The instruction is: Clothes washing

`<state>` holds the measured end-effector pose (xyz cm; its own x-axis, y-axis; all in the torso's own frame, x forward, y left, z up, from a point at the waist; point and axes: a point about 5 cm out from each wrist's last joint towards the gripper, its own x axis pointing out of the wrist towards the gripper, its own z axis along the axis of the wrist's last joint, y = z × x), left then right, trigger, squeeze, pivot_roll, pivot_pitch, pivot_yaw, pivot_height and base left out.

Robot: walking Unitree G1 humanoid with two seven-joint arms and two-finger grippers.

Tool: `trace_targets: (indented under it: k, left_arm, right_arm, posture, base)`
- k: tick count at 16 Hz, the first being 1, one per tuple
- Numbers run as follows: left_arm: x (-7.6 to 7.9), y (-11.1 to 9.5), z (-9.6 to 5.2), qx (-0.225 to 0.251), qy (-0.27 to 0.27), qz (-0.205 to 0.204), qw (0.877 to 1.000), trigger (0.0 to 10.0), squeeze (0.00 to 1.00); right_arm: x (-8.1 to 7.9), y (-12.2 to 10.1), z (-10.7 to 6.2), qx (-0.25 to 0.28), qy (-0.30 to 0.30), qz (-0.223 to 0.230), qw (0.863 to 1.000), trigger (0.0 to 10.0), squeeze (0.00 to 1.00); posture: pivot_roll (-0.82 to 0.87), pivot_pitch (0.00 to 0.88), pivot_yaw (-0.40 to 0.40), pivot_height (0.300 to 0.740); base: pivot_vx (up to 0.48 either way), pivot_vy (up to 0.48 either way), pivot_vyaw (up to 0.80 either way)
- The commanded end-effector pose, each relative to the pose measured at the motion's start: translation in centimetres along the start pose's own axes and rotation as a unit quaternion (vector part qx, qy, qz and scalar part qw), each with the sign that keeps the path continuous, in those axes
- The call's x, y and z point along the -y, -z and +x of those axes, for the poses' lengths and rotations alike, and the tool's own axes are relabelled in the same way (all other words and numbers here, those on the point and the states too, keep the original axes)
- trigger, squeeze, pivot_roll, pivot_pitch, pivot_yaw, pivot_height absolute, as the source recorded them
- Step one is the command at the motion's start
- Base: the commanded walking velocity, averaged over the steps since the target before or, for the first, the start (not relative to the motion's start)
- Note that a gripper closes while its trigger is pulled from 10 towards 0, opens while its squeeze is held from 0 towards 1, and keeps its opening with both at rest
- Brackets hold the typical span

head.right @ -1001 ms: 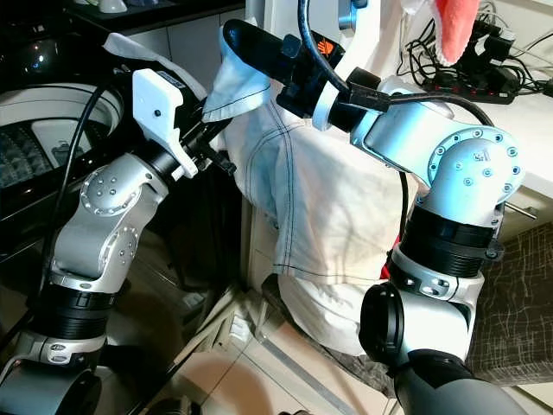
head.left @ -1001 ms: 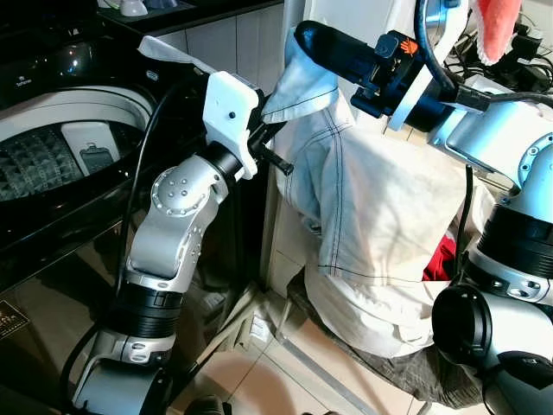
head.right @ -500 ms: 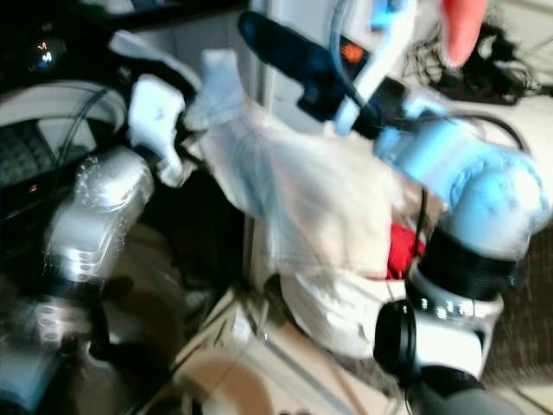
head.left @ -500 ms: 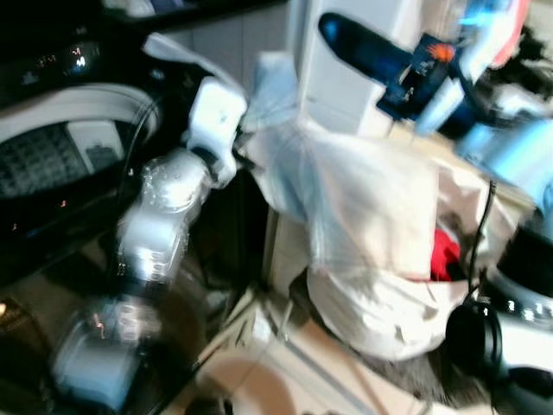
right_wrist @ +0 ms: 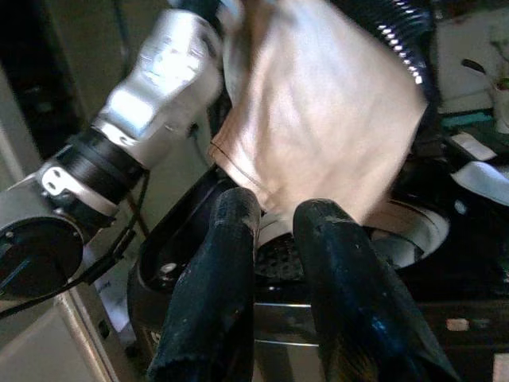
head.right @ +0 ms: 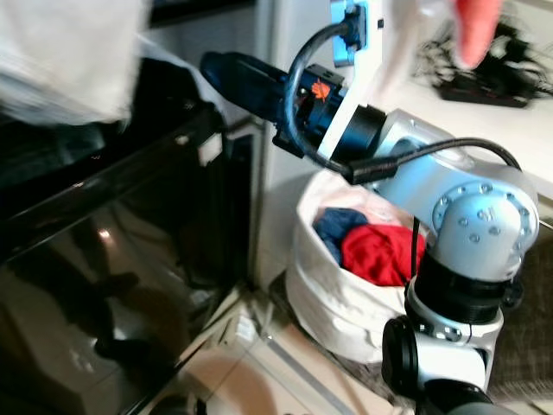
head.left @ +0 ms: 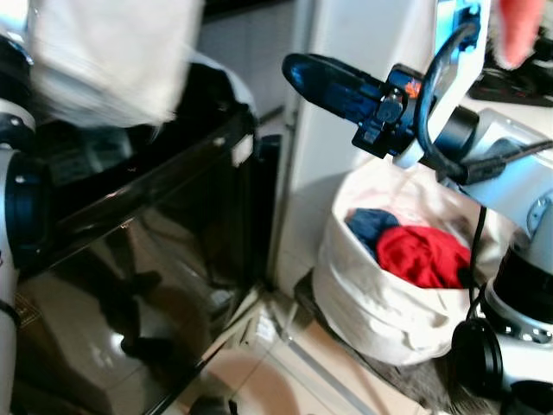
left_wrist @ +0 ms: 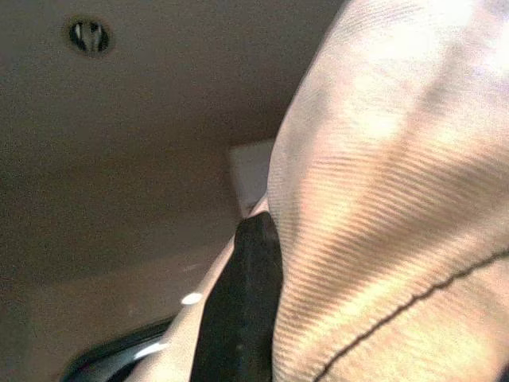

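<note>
We hold the cream garment (head.left: pixel 108 56) high at far left, our left gripper (left_wrist: pixel 238 318) clamped on it, directly above the washing machine (head.left: pixel 147 199). Our right gripper (right_wrist: pixel 274 231), fingers slightly apart and empty, hovers over the laundry bag (head.left: pixel 380 303).

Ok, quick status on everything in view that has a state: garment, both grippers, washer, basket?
White garment: lifted, hanging above the washer.
Left gripper: shut on the white garment.
Right gripper: fingers slightly apart, holding nothing, raised beside the washer.
Washing machine: lid open, drum exposed.
Laundry basket: on the floor, holding red clothing and blue clothing.
</note>
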<state>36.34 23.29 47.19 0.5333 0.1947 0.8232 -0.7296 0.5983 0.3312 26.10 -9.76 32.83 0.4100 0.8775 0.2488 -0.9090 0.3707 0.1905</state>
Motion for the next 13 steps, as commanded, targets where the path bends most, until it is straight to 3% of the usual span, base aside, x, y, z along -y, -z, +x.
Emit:
trace_targets:
  k: [1,2,3,4,5,6,8,9,10,12,13]
  left_arm:
    - [2.0,2.6,-1.5,-0.036,0.027,0.094,0.995,0.0,0.0]
    - [2.5,3.3,-2.0,-0.044,0.036,0.108,0.992,0.0,0.0]
    - [3.9,4.7,-3.3,-0.068,0.079,0.14,0.985,0.0,0.0]
    - [6.4,7.6,-6.4,-0.146,0.157,0.118,0.97,4.8,0.0]
    - [7.4,8.5,-7.7,-0.182,0.189,0.093,0.961,10.0,0.0]
    - [9.4,10.5,-11.0,-0.27,0.251,0.019,0.929,10.0,0.0]
    - [10.7,12.2,-14.2,-0.348,0.295,-0.032,0.889,10.0,0.0]
    - [10.9,12.9,-15.3,-0.383,0.315,-0.026,0.868,10.0,0.36]
    - [10.9,13.2,-15.7,-0.398,0.32,-0.027,0.859,10.0,1.0]
    - [11.0,13.7,-16.5,-0.432,0.353,-0.024,0.83,10.0,1.0]
    - [10.8,13.7,-16.4,-0.436,0.343,-0.035,0.831,10.0,1.0]
  right_arm:
    - [-0.7,0.9,-0.2,-0.012,-0.005,-0.013,1.0,10.0,0.0]
    - [-0.7,1.1,-0.2,-0.016,-0.003,-0.015,1.0,10.0,0.0]
    - [-0.8,1.5,-0.2,-0.023,0.001,-0.017,1.0,10.0,0.0]
    - [-0.8,2.1,-0.2,-0.035,0.003,-0.015,0.999,10.0,0.0]
    - [-0.8,2.4,-0.2,-0.041,0.004,-0.015,0.999,10.0,0.0]
    - [-0.8,3.2,-0.1,-0.062,0.01,-0.017,0.998,10.0,0.0]
    - [-0.9,4.6,-0.1,-0.101,0.012,-0.012,0.995,10.0,0.0]
    - [-1.0,5.7,-0.3,-0.133,0.011,-0.006,0.991,10.0,0.0]
    - [-0.9,6.6,-0.5,-0.166,0.021,-0.012,0.986,10.0,0.0]
    - [-0.3,7.9,-0.8,-0.207,0.051,-0.019,0.977,10.0,0.0]
    - [-0.2,7.8,-0.8,-0.202,0.055,-0.018,0.978,10.0,0.0]
  posture:
    - [0.0,0.0,-0.035,0.74]
    - [0.0,0.0,-0.035,0.74]
    - [0.0,0.0,-0.036,0.74]
    - [0.0,0.0,-0.039,0.74]
    - [0.0,0.0,-0.042,0.74]
    - [0.0,0.0,-0.042,0.74]
    - [-0.01,0.0,-0.041,0.74]
    - [-0.01,0.0,-0.042,0.74]
    - [-0.01,0.0,-0.041,0.74]
    - [-0.01,0.0,-0.04,0.74]
    - [-0.01,0.0,-0.04,0.74]
  base:
    - [0.0,0.0,0.0]
    - [0.0,0.0,0.0]
    - [0.0,0.0,0.0]
    - [0.0,0.0,0.0]
    - [0.0,0.0,0.0]
    - [0.0,0.0,0.0]
    - [0.0,0.0,0.0]
    - [0.0,0.0,0.0]
    - [0.0,0.0,0.0]
    - [0.0,0.0,0.0]
    - [0.0,0.0,0.0]
